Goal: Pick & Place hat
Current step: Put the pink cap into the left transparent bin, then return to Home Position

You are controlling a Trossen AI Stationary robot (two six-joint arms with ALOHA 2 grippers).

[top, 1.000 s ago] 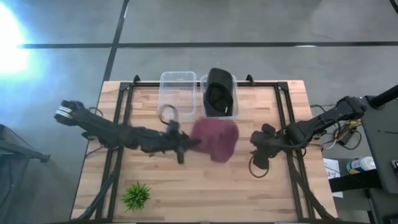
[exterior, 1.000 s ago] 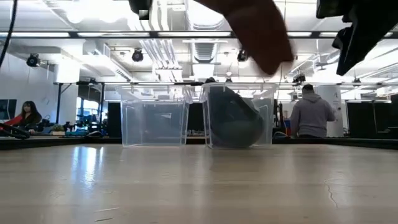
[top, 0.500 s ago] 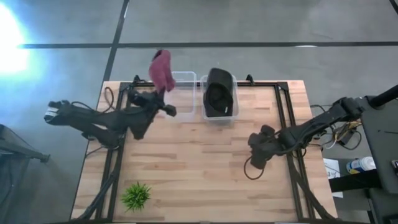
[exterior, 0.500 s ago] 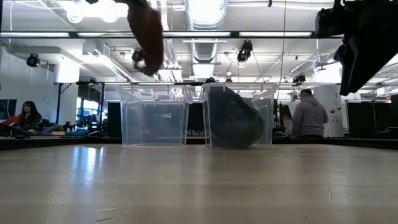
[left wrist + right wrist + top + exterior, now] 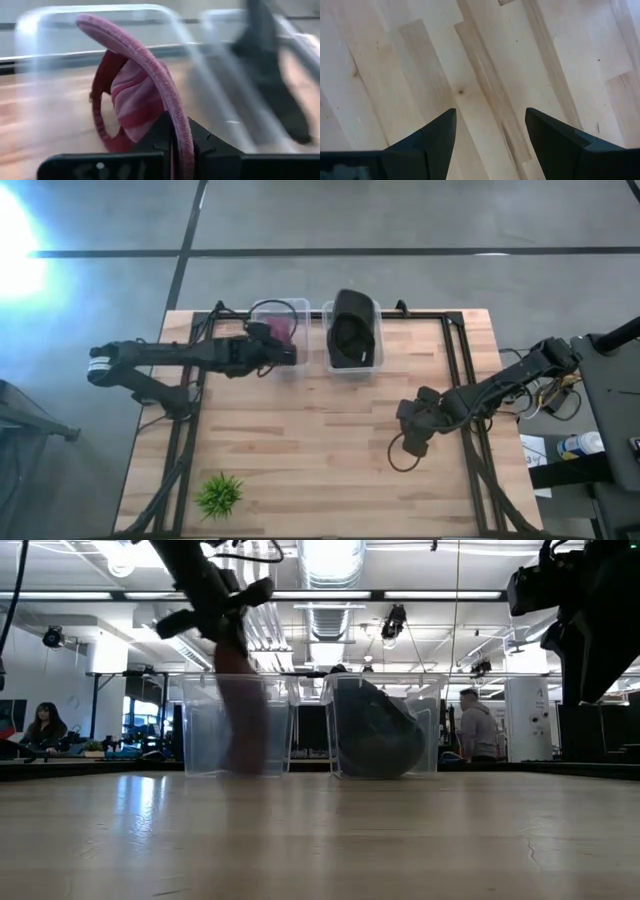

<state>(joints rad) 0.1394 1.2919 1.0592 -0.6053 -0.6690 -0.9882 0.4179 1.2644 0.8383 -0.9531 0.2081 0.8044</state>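
Observation:
A maroon-pink hat [image 5: 281,330] hangs in the mouth of the left clear bin [image 5: 262,310] at the table's far edge. It shows blurred inside that bin in the low view [image 5: 240,715]. My left gripper [image 5: 287,352] is shut on the hat, just above the bin's near wall. A black hat [image 5: 352,332] lies in the right clear bin [image 5: 378,350]. My right gripper [image 5: 408,436] is open and empty over bare wood at the table's right, as the right wrist view [image 5: 490,130] shows. My left gripper [image 5: 177,150] pinches the hat's thick rolled rim [image 5: 172,107] between its two fingers. The fingers slant down from the table's left, across the rim. The hat hangs below and beyond them, its crown [image 5: 135,100] down inside the bin.
A small green plant [image 5: 219,494] stands near the table's front left corner. Black frame rails [image 5: 455,370] run along both sides of the table. People show in the room beyond [image 5: 482,725].
My left gripper has carried the hat from the table's middle up and toward the far left, past the far edge. It has then come back down, so the hat now hangs into the left bin. My right gripper has drifted slightly toward the near edge.

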